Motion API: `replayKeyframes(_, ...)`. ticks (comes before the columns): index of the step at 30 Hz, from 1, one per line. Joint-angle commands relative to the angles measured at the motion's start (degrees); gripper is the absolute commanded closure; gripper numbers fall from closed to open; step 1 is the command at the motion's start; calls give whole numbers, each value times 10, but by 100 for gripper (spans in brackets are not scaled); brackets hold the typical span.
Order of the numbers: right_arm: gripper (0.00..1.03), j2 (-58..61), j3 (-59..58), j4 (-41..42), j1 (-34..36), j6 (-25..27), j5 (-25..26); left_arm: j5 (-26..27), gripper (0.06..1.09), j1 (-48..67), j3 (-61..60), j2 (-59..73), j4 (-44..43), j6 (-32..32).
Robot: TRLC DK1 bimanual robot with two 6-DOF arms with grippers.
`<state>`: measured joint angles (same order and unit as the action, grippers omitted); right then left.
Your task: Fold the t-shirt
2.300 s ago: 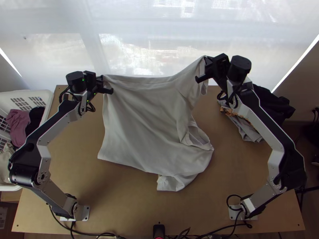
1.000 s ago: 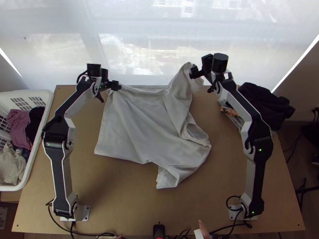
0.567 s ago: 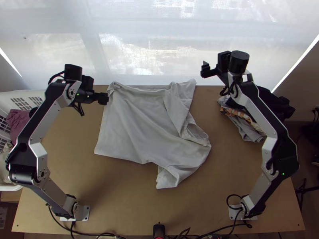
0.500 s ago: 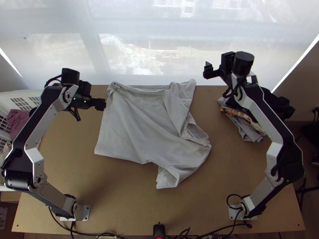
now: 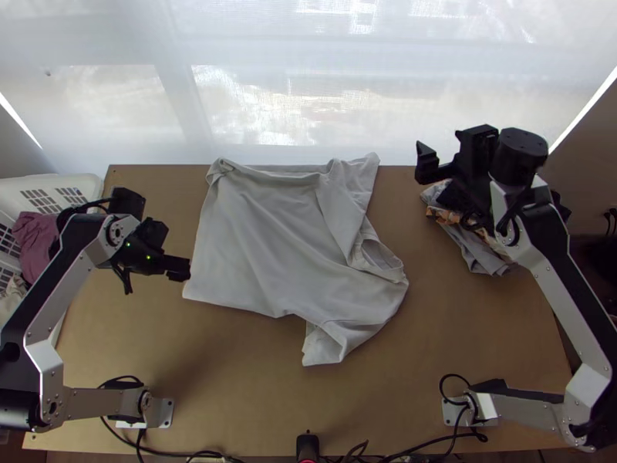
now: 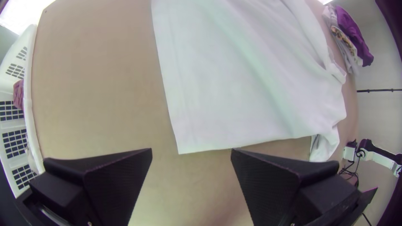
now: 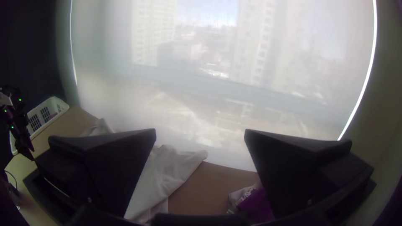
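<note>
The light grey t-shirt [image 5: 278,239] lies spread but skewed on the table, its far edge crumpled and the collar opening toward its right side; a sleeve points to the near edge. Beside its near left corner is my left gripper [image 5: 179,268]; in the left wrist view the left gripper [image 6: 191,151] stands open, the shirt [image 6: 234,75] beyond it. My right gripper [image 5: 441,166] is above the table's far right part, away from the cloth. In the right wrist view the right gripper [image 7: 200,134] is open with nothing between its fingers, part of the shirt [image 7: 163,180] lying below.
A white basket [image 5: 96,189] with clothes stands at the table's left edge. Folded and dark clothes [image 5: 478,251] are piled at the far right, under the right arm. A black device [image 5: 307,446] sits at the near edge, with cables beside it.
Both grippers let go of the shirt's far edge, which dropped onto the table. The left gripper then moved left and nearer; the right one moved right. Hands at the near edge are gone.
</note>
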<state>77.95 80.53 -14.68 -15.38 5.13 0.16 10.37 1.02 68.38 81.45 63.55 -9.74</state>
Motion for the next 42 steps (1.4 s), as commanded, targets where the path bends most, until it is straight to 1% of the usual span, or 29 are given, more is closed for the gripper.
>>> replayKeyframes(1, 5, -81, -39, -54, -26, -6, 0, 2, 17, 14, -76, -7, -40, 8)
replayKeyframes(7, 5, -126, -75, -77, -27, -9, 0, 1, 18, 34, -100, 24, -72, 24)
replayKeyframes(8, 5, -132, -78, -81, -27, -9, 0, 1, 20, 36, -105, 28, -81, 27)
replayKeyframes(14, 5, -159, -91, -107, -34, -9, 0, -4, 20, 39, -133, 35, -167, 41)
replayKeyframes(15, 5, -163, -93, -113, -39, -9, 0, -4, 21, 39, -134, 35, -178, 44)
replayKeyframes(16, 5, -167, -97, -116, -41, -9, 0, -5, 26, 39, -134, 38, -185, 44)
replayKeyframes(19, 5, -176, -99, -134, -51, -9, 0, -8, 28, 39, -135, 50, -193, 46)
replayKeyframes(20, 5, -179, -98, -140, -55, -9, 0, -8, 33, 39, -139, 54, -200, 46)
replayKeyframes(21, 5, -183, -98, -149, -61, -8, 0, -8, 36, 37, -144, 54, -212, 46)
replayKeyframes(24, 5, -193, -98, -183, -84, 1, 0, -7, 52, 37, -153, 68, -219, 47)
replayKeyframes(27, 5, -204, -100, -211, -98, 8, 0, 1, 76, 42, -160, 78, -221, 45)
replayKeyframes(30, 5, -209, -116, -236, -112, 7, 0, 2, 105, 47, -159, 72, -224, 44)
replayKeyframes(33, 5, -221, -151, -236, -129, 3, 0, 3, 105, 50, -148, 45, -213, 46)
replayKeyframes(39, 5, -229, -204, -234, -130, -16, -5, 12, 105, 48, -103, -38, -145, 45)
replayKeyframes(42, 5, -231, -238, -229, -134, -19, -11, 27, 105, 41, -82, -83, -114, 42)
